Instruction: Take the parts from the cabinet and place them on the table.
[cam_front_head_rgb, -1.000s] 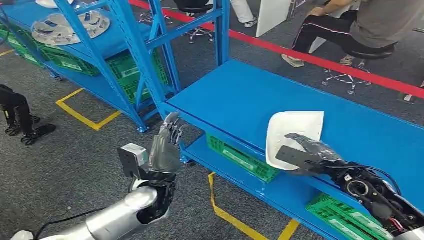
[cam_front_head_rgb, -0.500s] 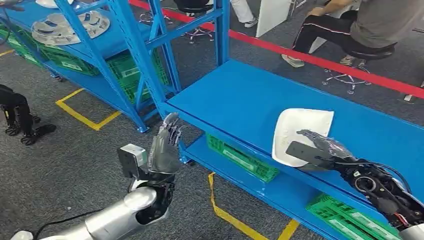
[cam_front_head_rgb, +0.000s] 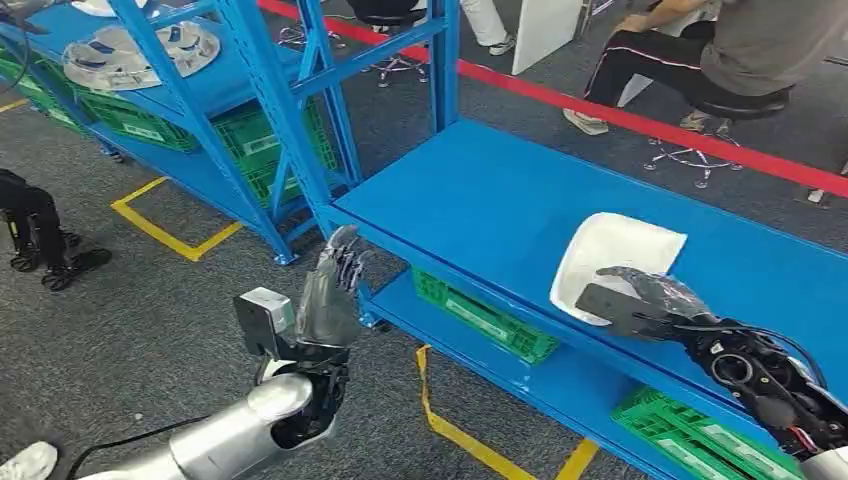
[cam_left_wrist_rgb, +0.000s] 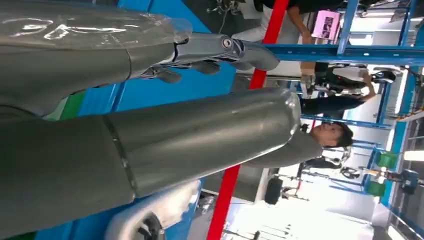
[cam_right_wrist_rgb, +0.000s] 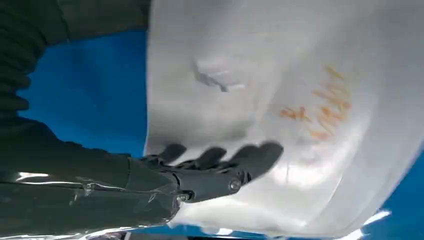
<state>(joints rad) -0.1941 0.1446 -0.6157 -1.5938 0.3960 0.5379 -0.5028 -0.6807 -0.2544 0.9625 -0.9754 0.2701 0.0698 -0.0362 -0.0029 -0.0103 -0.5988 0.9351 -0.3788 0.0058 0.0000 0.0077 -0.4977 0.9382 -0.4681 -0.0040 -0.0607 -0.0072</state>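
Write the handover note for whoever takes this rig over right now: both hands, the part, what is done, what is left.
Right robot hand: grips the white part at its near edge, over the blue table; in the right wrist view its fingers lie on the part's surface.
Left robot hand: raised beside the table's corner, holding nothing, fingers apart.
Done: part carried to the table.
Left: whether the part already rests on the table cannot be told; set it down, release it, then fetch more white parts from the cabinet shelf at far left.
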